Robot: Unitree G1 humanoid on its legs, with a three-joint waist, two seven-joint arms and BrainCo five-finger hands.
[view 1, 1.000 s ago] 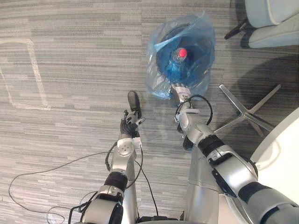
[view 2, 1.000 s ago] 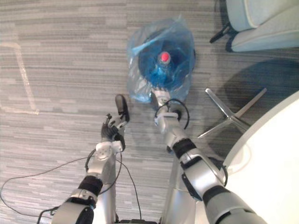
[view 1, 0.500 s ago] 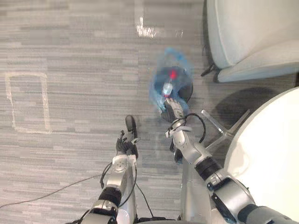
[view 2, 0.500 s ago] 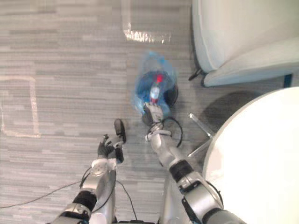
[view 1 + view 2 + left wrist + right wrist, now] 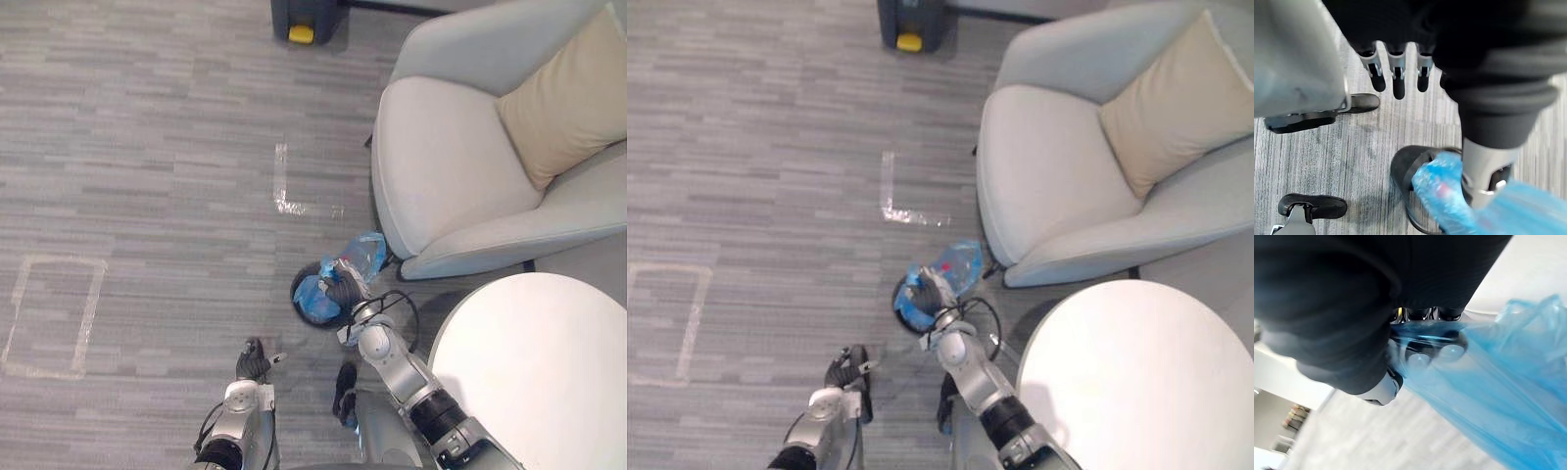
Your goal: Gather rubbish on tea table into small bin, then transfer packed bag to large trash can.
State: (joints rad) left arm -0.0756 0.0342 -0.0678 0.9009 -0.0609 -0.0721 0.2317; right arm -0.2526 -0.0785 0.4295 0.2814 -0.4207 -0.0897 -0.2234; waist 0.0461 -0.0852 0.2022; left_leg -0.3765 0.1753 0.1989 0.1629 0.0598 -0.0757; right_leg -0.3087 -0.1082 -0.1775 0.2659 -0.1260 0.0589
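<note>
Your R hand (image 5: 344, 292) is clamped on blue bag (image 5: 366, 257) at small bin (image 5: 1404, 169). Film's thin, slippery, prob light: hold bunched neck. L hand (image 5: 253, 363) fingers straight.

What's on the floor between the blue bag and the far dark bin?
Between blue bag and dark bin: carpet with an L-shaped tape mark, left eye view.

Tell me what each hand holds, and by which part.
The right hand grips the blue rubbish bag by a bunched fold of its plastic; the left hand holds nothing.
</note>
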